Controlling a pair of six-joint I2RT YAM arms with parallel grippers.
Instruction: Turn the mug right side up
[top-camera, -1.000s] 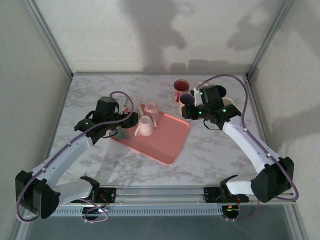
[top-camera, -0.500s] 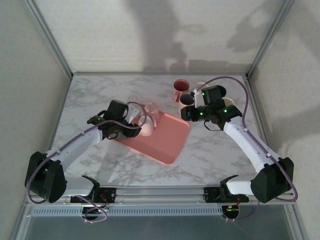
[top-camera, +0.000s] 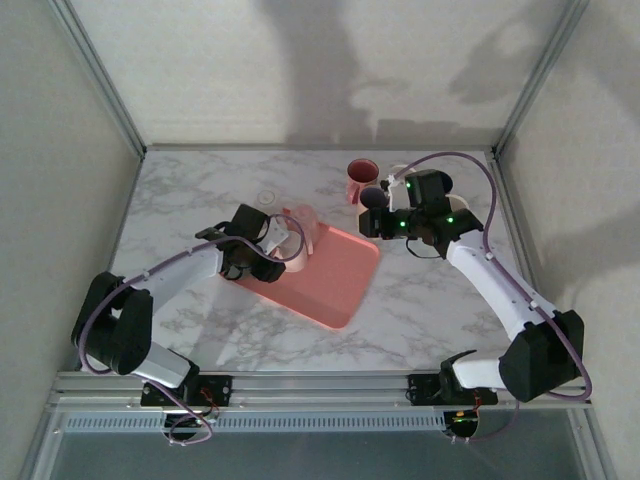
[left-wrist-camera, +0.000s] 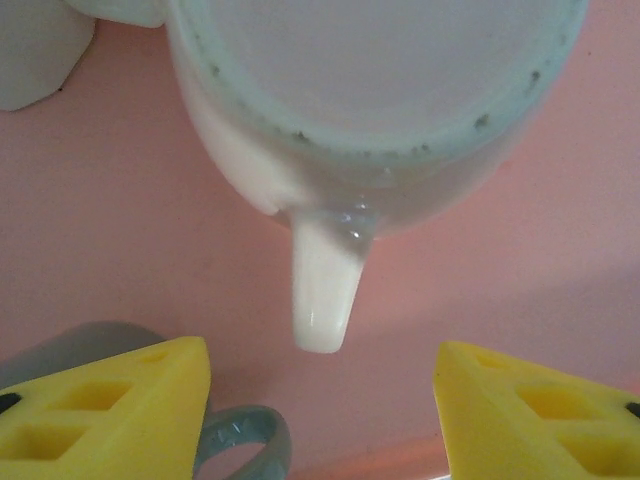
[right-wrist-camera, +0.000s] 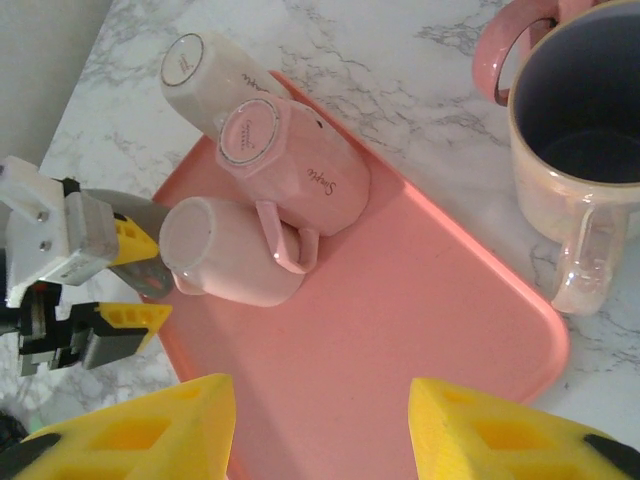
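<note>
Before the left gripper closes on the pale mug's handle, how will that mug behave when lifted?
The pale mug looks glazed and rigid, so its handle may slip in the left gripper. Held by the handle alone, the body would probably swing. Upside down on the tray, it seems unlikely to roll.

Cursive script on pink mug (right-wrist-camera: 310, 180), reads 'Simple', round base stamps (right-wrist-camera: 249, 135) unreadable
</note>
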